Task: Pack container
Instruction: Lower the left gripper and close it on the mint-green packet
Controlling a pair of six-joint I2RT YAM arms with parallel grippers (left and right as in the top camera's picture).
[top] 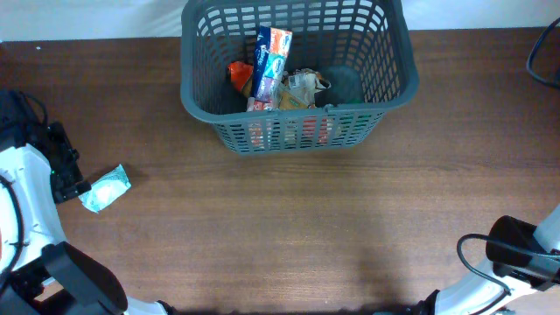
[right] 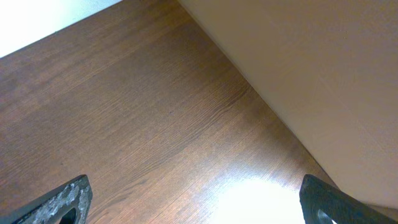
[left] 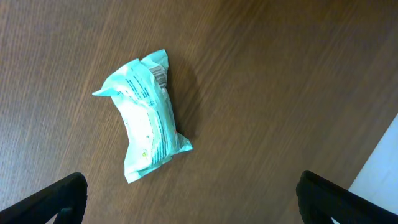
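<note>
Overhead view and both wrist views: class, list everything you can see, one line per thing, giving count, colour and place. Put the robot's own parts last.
basket: one, dark grey, far middle of the table
carton: one, blue and white with red, inside the basket
orange item: one, orange-red, inside the basket, left of the carton
wrapper: one, tan, crumpled, inside the basket, right of the carton
teal packet: one, pale teal, on the table at the left
table: one, brown wood, under everything
cable: one, black, far right edge
left gripper: one, black fingers, open, close by the teal packet
right gripper: one, dark fingers, open, over bare table near its edge
</note>
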